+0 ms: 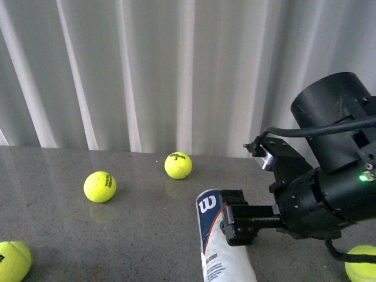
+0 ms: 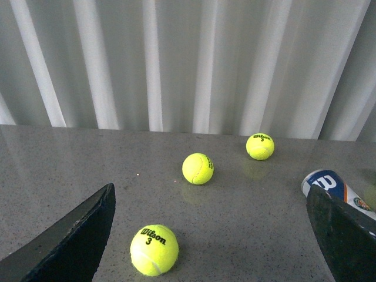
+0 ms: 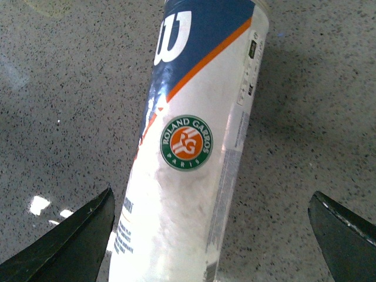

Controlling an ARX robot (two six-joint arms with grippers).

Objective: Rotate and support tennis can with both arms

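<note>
Hanging at the back: a white curtain (image 1: 176, 70) with long folds, all the way across.
Tabletop: the gray speckled tabletop (image 1: 117, 235) is shiny and holds everything.
Right arm: the big black right arm (image 1: 329, 170) comes in from the right side of the front view, with a black cable on top.
Tennis can: the tennis can (image 1: 217, 247) lies on its side on the tabletop, near the robot and a bit to the right. Its blue end with the white W points toward the curtain. An orange stripe and a round green and red badge show on its white part (image 3: 194, 147).
Right end effector: the right end effector (image 3: 208, 241) is right above the can. Its two fingers are spread wide, one on each side of the can, and they do not touch it.
Left end effector: the left end effector (image 2: 205, 247) has its fingers spread wide too, with nothing held. The blue end of the can (image 2: 335, 185) peeks out beside one finger.
Balls: four yellow balls sit on the tabletop, one near the curtain (image 1: 178, 165), one left of it (image 1: 100, 186), one at the near left edge (image 1: 12, 260) and one under the right arm (image 1: 363, 262).
Green light: a tiny green light (image 1: 362, 176) glows on the right arm.
</note>
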